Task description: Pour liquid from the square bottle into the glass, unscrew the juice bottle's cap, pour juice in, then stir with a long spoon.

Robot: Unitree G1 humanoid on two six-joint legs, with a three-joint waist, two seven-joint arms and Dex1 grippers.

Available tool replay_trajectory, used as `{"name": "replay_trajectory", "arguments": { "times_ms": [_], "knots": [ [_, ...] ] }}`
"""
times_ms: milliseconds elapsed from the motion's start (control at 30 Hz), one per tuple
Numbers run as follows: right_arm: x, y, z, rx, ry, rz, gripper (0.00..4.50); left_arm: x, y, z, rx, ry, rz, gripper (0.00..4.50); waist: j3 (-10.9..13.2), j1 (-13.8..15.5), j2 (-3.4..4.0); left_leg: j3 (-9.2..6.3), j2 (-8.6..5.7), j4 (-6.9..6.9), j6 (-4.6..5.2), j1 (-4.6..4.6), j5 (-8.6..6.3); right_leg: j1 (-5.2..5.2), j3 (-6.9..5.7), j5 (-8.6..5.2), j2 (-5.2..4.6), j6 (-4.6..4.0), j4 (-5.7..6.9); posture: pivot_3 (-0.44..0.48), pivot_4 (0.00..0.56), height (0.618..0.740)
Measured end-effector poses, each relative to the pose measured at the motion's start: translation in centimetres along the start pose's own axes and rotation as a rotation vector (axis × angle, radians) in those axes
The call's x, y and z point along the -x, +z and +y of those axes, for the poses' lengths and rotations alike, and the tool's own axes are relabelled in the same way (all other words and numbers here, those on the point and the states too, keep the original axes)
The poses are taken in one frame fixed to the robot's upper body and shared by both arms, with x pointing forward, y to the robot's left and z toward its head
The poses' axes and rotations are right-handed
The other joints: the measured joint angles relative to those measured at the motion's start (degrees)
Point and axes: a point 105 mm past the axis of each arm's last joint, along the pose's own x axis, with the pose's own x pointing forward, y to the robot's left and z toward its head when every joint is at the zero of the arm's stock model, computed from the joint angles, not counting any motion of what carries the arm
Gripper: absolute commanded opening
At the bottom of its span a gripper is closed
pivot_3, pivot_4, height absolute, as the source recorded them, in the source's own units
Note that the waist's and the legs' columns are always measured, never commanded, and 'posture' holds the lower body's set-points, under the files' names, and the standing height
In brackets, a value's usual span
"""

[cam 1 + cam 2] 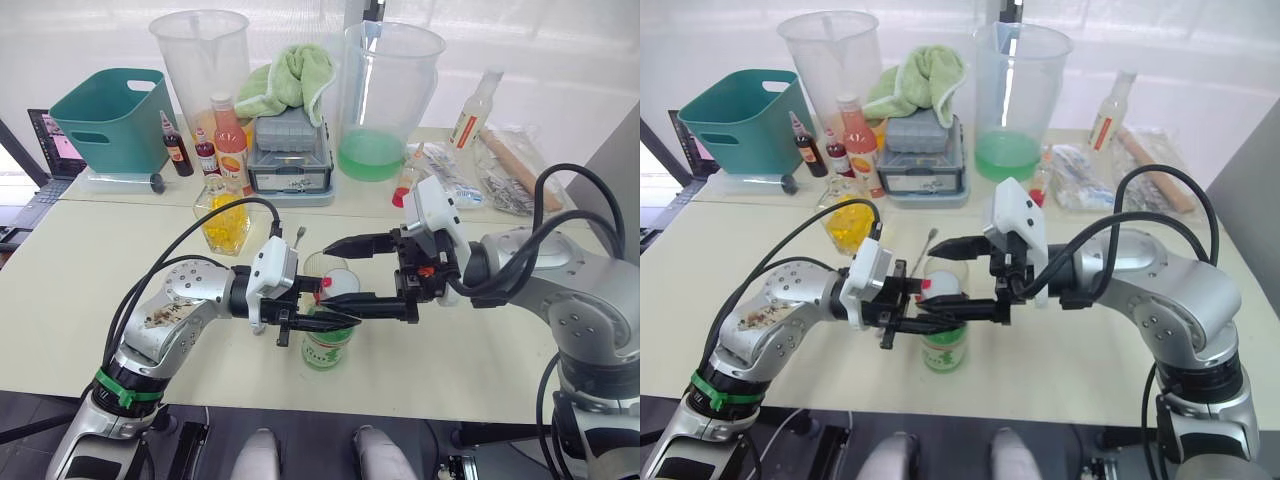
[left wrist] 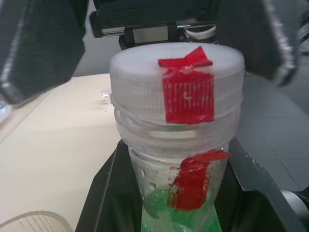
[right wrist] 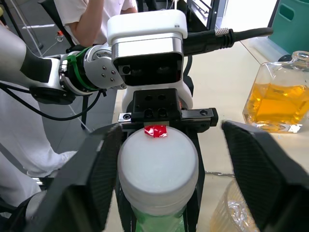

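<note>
Two hands work here: my left hand [image 1: 310, 318] pinches the juice bottle [image 1: 327, 345] standing on the worktop [image 1: 480, 350] by the glass [image 1: 325, 270], my right hand [image 1: 345, 275] is spread around the cap [image 3: 158, 164], so I should squeeze evenly, then twist slowly.

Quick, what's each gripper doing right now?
Left gripper: shut on the juice bottle, just under its cap.
Right gripper: open, fingers either side of the cap.
</note>
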Motion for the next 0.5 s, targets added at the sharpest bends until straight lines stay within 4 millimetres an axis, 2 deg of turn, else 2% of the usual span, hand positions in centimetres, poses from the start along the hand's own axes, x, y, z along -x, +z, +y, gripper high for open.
{"name": "replay_trajectory", "arguments": {
  "times_ms": [67,500],
  "knots": [
    [0.01,-0.04,0.14,0.001,0.002,0.003,1.69,0.00,0.02,0.00,-0.002,-0.001,-0.001,1.42,0.0,0.0,0.00,0.00,0.00,0.00,0.00,0.00,0.00,0.00,0.00,0.00,0.00,0.00,0.00,0.000,0.150,0.728],
    [0.03,-0.10,0.06,0.041,0.033,0.005,1.66,-0.04,-0.03,-0.04,-0.003,-0.002,0.001,1.42,0.0,0.0,0.00,0.00,0.00,0.00,0.00,0.02,0.00,0.02,0.00,-0.13,0.00,-0.23,-0.01,0.000,0.150,0.728]
  ]
}}
